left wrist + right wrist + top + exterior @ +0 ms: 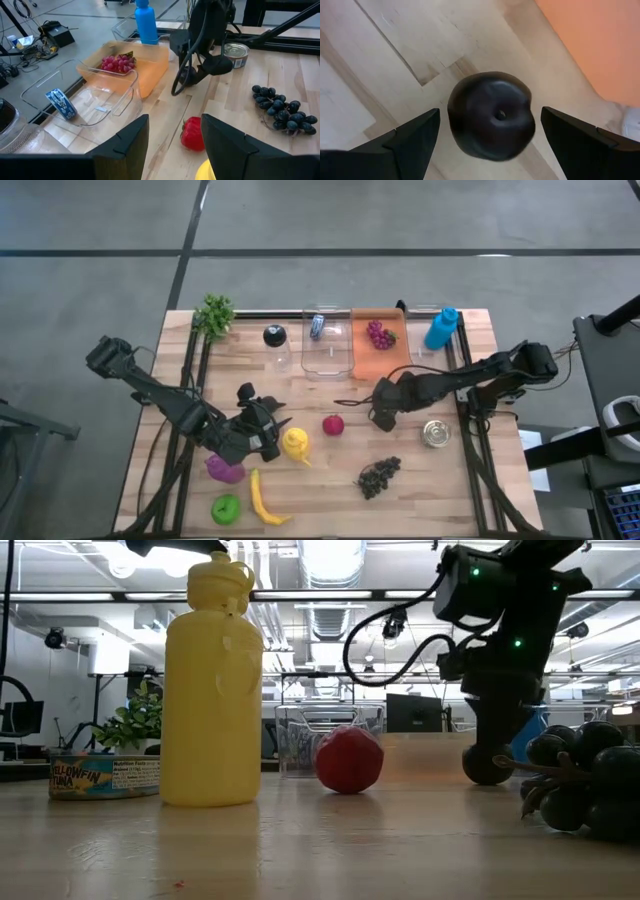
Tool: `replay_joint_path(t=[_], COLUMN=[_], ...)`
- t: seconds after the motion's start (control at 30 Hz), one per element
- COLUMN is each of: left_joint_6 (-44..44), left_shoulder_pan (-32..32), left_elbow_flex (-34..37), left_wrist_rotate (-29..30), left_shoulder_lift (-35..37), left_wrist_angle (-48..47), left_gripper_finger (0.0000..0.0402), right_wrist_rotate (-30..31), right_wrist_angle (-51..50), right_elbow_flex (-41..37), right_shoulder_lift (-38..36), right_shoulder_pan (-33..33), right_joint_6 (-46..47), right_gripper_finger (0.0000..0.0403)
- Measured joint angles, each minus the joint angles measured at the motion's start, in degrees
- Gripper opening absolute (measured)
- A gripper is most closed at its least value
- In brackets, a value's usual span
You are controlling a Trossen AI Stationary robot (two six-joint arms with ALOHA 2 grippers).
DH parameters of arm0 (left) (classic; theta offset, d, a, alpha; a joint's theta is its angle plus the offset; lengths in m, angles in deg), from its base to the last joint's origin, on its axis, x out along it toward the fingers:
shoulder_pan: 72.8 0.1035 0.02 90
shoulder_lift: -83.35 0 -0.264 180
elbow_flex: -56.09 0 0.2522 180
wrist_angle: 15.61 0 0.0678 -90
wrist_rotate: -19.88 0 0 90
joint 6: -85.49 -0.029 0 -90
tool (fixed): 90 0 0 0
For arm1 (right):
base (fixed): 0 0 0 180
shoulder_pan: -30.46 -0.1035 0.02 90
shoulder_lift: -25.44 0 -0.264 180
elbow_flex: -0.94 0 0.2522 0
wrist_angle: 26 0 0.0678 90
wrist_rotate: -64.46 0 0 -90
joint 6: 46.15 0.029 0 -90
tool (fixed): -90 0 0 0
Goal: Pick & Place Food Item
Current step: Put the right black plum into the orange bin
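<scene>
A dark, round plum-like fruit [491,121] rests on the wooden table [330,470], just near of the orange container [375,350] that holds red grapes [118,63]. My right gripper [490,112] points down over the fruit, open, one finger on each side and clear of it; the low view shows the fruit [487,764] under that arm. My left gripper [175,120] is partly open and holds nothing, hovering over the upright yellow bottle [212,690] at the table's middle left. A red fruit [333,424] lies between the two grippers.
A clear container [326,345] with a blue packet stands beside the orange one. A blue bottle [441,328], a tuna can [436,433] and black grapes [380,476] lie to the right. A plant [214,315], purple and green items and a banana [262,498] are on the left.
</scene>
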Motion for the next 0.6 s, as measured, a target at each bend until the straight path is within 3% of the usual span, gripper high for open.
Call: replay_joint_path(t=[0.3,0.6], left_joint_6=[-0.02,-0.02], left_shoulder_pan=[0.0,0.0], left_elbow_flex=[0.0,0.0], left_wrist_rotate=[-0.02,-0.04], left_shoulder_lift=[0.0,0.0], left_wrist_angle=[0.0,0.02], left_gripper_finger=[0.0186,0.018], right_wrist_rotate=[-4.18,-4.39], right_wrist_angle=[0.96,2.68], right_elbow_flex=[0.25,0.24], right_shoulder_lift=[2.25,2.95], right_shoulder_pan=[-0.07,-0.02], right_joint_6=[-4.23,-5.96], right_gripper_finger=[0.0319,0.0275])
